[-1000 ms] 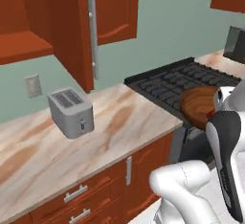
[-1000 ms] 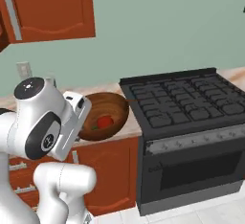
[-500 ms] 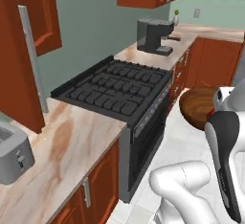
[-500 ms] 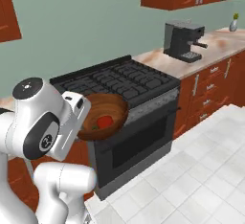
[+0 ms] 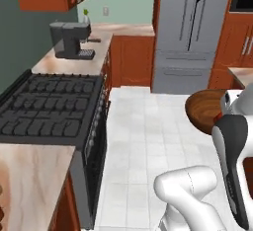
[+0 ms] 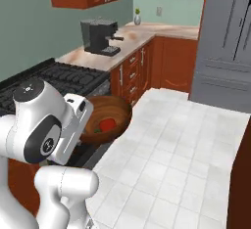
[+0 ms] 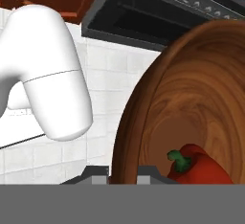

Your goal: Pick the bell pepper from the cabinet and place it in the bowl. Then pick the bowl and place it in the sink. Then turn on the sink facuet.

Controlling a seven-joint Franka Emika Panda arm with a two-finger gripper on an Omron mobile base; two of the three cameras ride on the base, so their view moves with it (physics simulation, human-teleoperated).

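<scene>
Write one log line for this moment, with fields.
phase: carrying | hand: shut on bowl rim | bell pepper: inside bowl | sink: not reached

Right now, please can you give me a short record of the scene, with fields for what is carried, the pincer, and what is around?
carried: bowl, held off any counter, above the floor
inside bowl: bell pepper, red with green stem
pincer: shut on the bowl's rim
left of robot: stove, coffee machine on the counter beyond it
ahead: grey fridge
done so far: pepper is in the bowl; bowl is not yet set down
</scene>
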